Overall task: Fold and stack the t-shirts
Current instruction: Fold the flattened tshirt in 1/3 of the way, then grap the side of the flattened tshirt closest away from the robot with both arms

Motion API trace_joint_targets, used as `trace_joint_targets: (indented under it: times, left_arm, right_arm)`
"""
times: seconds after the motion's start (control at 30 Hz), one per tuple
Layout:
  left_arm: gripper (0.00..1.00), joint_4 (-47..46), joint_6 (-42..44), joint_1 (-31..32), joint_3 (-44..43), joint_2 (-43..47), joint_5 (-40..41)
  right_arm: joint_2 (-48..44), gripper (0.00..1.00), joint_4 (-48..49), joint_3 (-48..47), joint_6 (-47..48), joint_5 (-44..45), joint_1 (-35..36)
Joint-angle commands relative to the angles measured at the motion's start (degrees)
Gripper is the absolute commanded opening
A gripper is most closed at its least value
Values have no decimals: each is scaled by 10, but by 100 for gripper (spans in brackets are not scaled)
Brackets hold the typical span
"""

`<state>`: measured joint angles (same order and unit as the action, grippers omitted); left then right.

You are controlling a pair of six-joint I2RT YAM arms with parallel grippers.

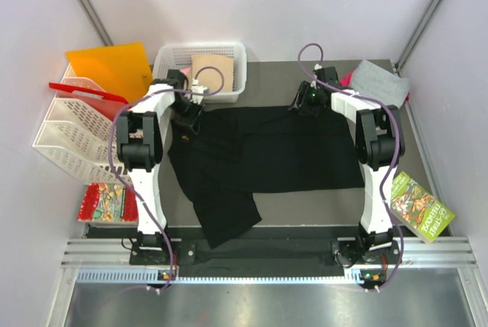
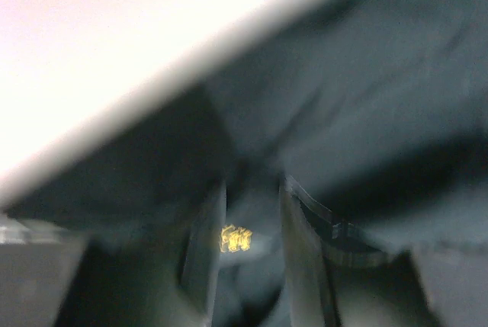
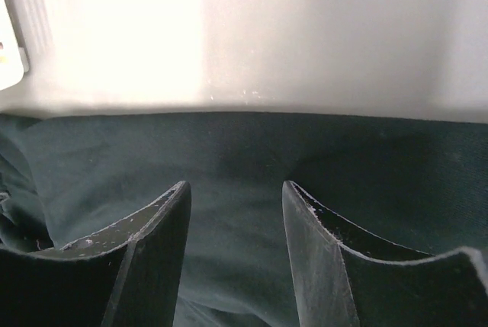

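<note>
Blurred left wrist view, small yellow mark [image 2: 235, 238] on black t-shirt [image 2: 366, 113] illegible

Bright, even top view; glaring wrist views, the left badly blurred

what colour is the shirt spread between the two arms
Black. The shirt shows best in the top external view.

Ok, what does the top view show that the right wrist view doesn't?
Only the top view: the left arm and right arm, the whole black shirt, the basket holding a tan shirt, a grey shirt and the orange sheet. Only the right wrist view: the right gripper close up, its fingers apart, dark cloth showing between them. Both: the black shirt.
</note>
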<state>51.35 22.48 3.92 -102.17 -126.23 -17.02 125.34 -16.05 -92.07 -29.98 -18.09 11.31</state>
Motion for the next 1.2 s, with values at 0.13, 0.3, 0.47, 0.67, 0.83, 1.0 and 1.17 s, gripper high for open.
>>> trace_joint_targets:
  times: [0.13,0.3,0.47,0.67,0.83,1.0,1.17]
  left_arm:
    - [41,-23,37,-36,101,52,66]
    - [41,-13,16,-34,59,67,59]
    - [43,12,11,-16,-19,123,58]
    - [53,106,58,26,-98,208,40]
    - [55,163,141,136,81,319,83]
    - [56,163,190,232,248,416,131]
    - [56,185,176,283,313,424,129]
  right_arm:
    - [5,51,-44,-23,27,19,-13]
    - [4,52,-68,-39,39,24,-16]
    - [-20,55,-114,-73,62,47,-16]
    - [-175,60,-144,-22,76,87,-7]
    - [-350,60,-173,139,62,108,-5]
    - [-432,59,-270,285,48,146,-6]
    - [-488,59,-326,356,39,174,-12]
